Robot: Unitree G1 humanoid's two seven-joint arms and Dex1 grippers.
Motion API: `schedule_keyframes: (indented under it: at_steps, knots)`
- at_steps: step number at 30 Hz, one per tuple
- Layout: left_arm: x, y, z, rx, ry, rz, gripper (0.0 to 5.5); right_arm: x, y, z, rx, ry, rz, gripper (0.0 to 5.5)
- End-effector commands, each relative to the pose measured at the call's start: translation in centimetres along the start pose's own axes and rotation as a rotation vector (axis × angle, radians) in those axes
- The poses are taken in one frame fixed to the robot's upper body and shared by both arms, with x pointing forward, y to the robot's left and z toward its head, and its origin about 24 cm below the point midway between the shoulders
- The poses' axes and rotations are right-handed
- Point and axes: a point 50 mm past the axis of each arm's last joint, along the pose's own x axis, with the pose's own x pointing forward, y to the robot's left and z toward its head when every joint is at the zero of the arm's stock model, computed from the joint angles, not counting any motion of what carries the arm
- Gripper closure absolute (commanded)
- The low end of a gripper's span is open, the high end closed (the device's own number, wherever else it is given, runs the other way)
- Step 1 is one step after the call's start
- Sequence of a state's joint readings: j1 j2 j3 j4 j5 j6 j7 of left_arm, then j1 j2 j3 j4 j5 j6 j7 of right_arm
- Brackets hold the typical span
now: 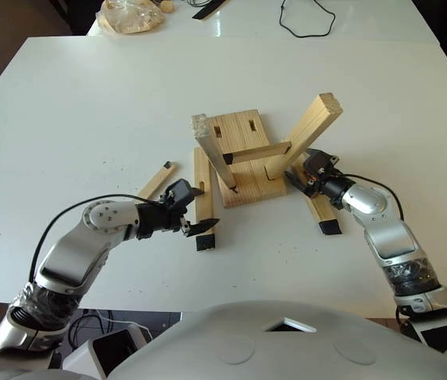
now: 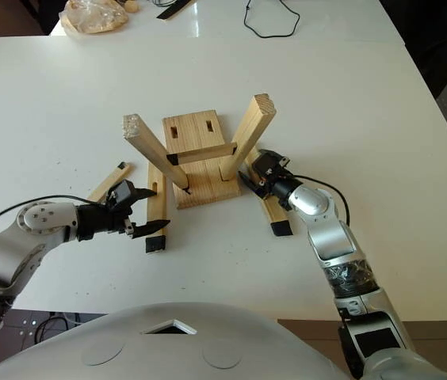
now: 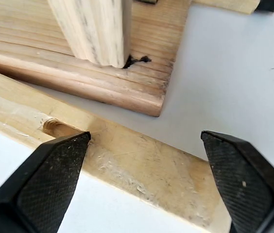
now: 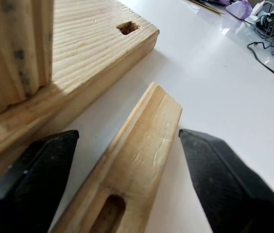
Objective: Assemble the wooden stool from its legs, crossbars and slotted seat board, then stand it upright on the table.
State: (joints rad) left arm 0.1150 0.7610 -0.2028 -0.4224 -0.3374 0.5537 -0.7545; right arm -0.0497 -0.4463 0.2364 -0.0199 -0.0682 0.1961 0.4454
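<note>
In the head view, the seat board (image 1: 239,127) lies flat mid-table (image 1: 89,103). Two legs (image 1: 214,154) stand in it, joined by a crossbar (image 1: 259,152). A short bar (image 1: 157,180) lies toward the left edge. Your left gripper (image 1: 200,208) hangs over the left loose leg (image 1: 202,170), and your right gripper (image 1: 303,176) is at the right loose leg (image 1: 323,216).

In the left wrist view, the jaws are wide apart, but the leg runs slantwise, nearly along the line between the pads (image 3: 49,179). I judge you should turn that wrist until the pads face the leg's long sides before closing.

In the right wrist view, the jaws are also wide and sit squarely astride the leg's end. Close here, short of the slot. Lift away from the board so you don't knock the standing legs.
</note>
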Motion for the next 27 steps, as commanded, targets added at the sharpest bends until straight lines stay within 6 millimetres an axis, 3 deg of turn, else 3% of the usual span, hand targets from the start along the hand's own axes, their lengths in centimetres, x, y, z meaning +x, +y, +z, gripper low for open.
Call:
schedule_keyframes:
  at_steps: [1,8,12,21,23,27]
  knots:
    - [-0.4,1.0,-3.1,-0.046,0.121,0.085,1.27,-1.0,-0.4,-3.7,0.024,0.141,-0.041,1.69]
    - [-1.8,2.3,-4.9,-0.067,0.163,0.121,1.27,-2.5,-2.9,-5.5,0.063,0.174,-0.130,1.69]
    - [-2.2,2.3,-4.8,-0.070,0.144,0.111,1.27,-3.6,-3.5,-6.5,0.051,0.203,-0.125,1.69]
    - [-2.7,3.6,-0.9,-0.041,-0.015,0.130,1.27,-5.2,-6.2,-5.9,0.012,0.184,-0.171,1.69]
    - [-2.7,4.2,1.0,-0.068,-0.129,0.150,1.27,-5.3,-6.6,-4.9,0.003,0.148,-0.166,1.69]
    - [-3.1,5.3,5.1,-0.141,-0.353,0.157,1.27,-5.0,-6.1,-1.1,-0.053,0.013,-0.049,1.69]
